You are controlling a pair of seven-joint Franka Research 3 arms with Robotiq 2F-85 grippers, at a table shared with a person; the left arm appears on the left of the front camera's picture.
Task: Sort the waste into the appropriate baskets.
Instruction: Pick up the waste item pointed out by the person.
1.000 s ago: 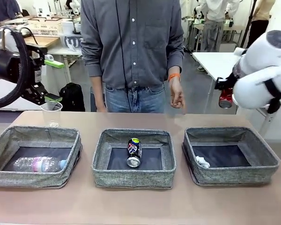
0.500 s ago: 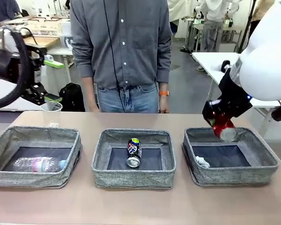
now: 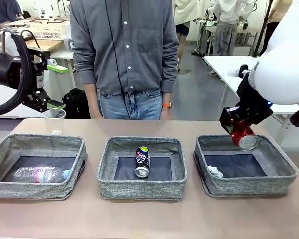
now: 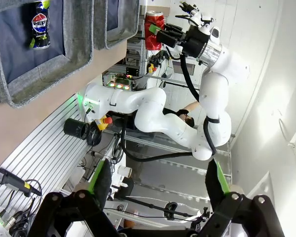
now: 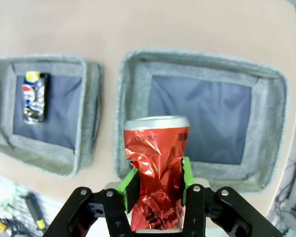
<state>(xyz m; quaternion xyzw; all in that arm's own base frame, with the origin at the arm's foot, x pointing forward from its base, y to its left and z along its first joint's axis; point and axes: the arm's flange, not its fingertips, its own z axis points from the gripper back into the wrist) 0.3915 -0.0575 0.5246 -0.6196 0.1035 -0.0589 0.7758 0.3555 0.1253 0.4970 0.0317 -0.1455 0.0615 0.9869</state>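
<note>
Across the desk (image 3: 149, 219) three grey woven baskets stood in a row, with a person standing behind the far edge at 12 o'clock. The right hand (image 3: 238, 130) was clenched on the crushed red can (image 3: 245, 141), holding it tilted in the air over the 12 o'clock rim of the right basket (image 3: 249, 188); from the right wrist, the green pads (image 5: 129, 183) pressed both sides of the can's dented waist, with that basket's dark bottom beneath. A white paper wad (image 3: 215, 172) lay inside this basket near its 9 o'clock wall. The middle basket (image 3: 142, 191) held the crushed dark patterned can (image 3: 142, 162) on its side, end toward 6 o'clock. In the left basket (image 3: 35, 191) lay the clear plastic bottle with pink label (image 3: 42, 174). A clear plastic cup (image 3: 55, 119) stood upright on the desk just past that basket's 12 o'clock wall. The left hand (image 3: 57, 85) hung above the cup, released, its fingers spread wide with nothing between them.
</note>
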